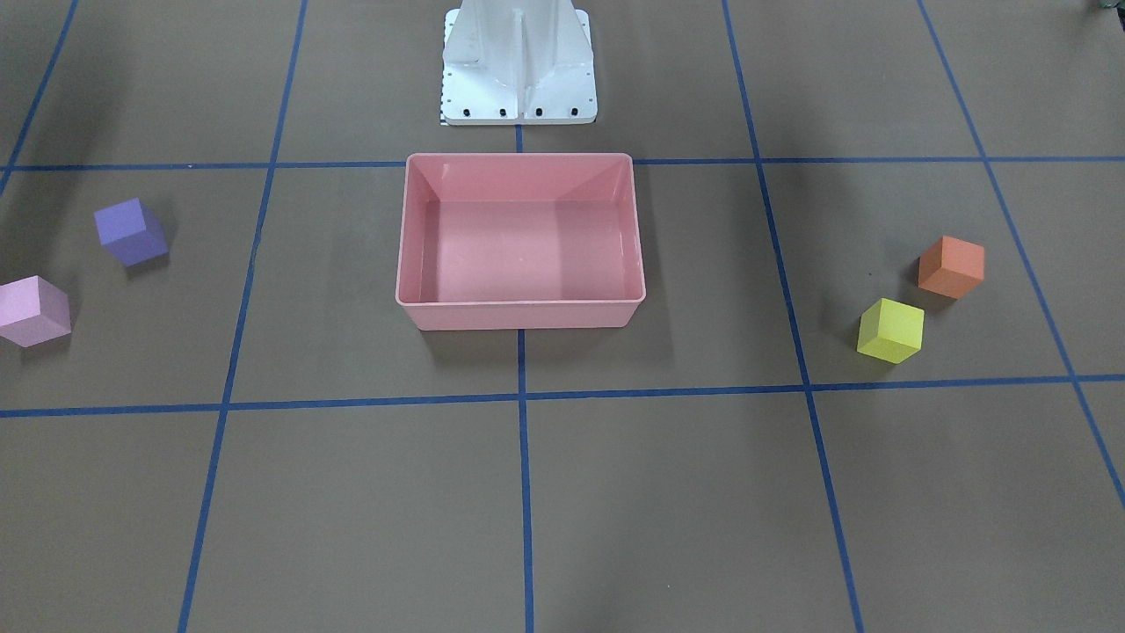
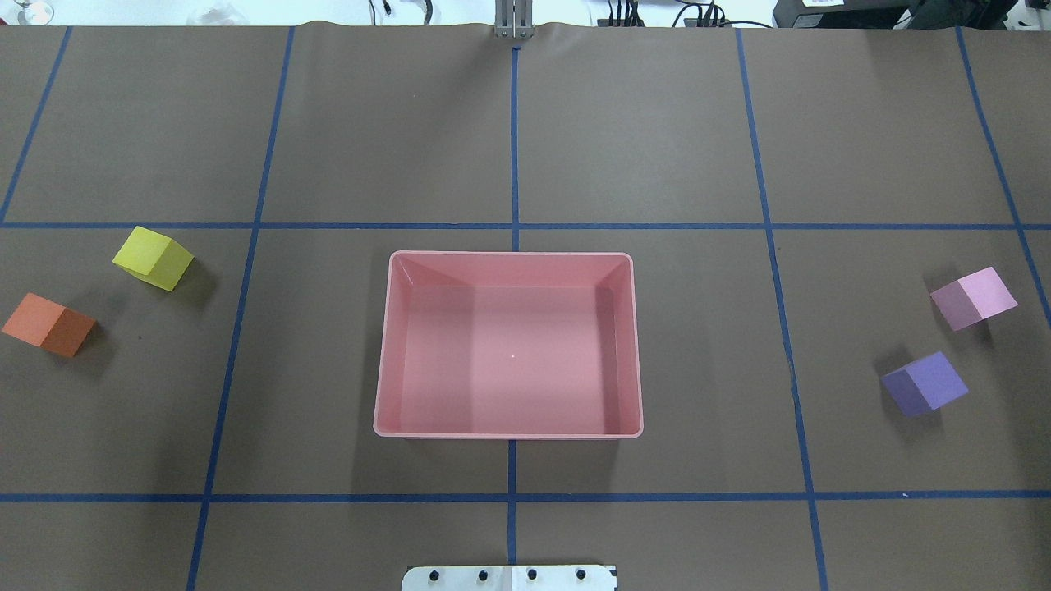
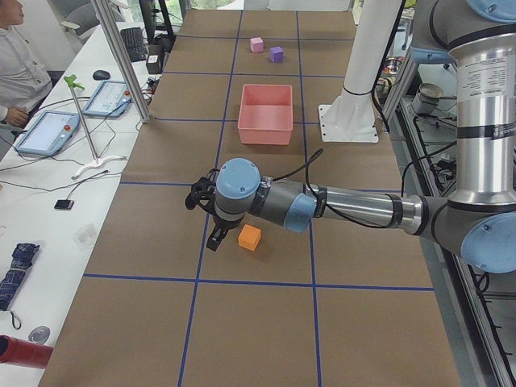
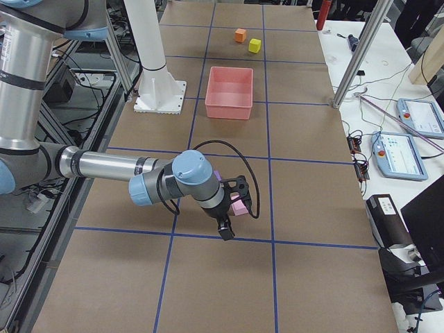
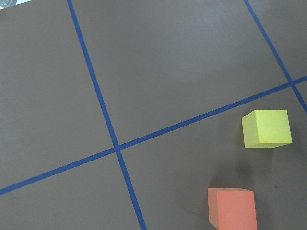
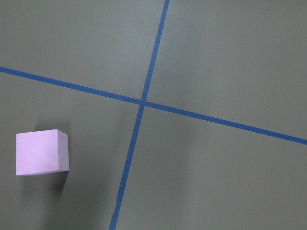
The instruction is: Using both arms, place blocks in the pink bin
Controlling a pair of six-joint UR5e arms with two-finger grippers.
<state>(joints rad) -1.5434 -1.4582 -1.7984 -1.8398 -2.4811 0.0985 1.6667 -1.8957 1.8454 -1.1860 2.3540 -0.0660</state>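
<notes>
The pink bin [image 1: 518, 309] sits empty at the table's middle, also in the overhead view [image 2: 509, 430]. The orange block [image 2: 49, 324] and yellow block [image 2: 153, 258] lie apart on my left side. The purple block [image 2: 924, 382] and light pink block [image 2: 974, 298] lie apart on my right side. My left gripper [image 3: 205, 219] hovers next to the orange block [image 3: 249, 237]. My right gripper [image 4: 234, 207] hovers beside the light pink block [image 4: 242, 209]. Both grippers show only in the side views, and they are open. The wrist views show no fingers.
The white base pedestal [image 1: 518, 70] stands just behind the bin. Blue tape lines grid the brown table. Beyond the far long edge stand metal posts [image 3: 121, 56] and a desk with tablets [image 3: 47, 131], where a person sits.
</notes>
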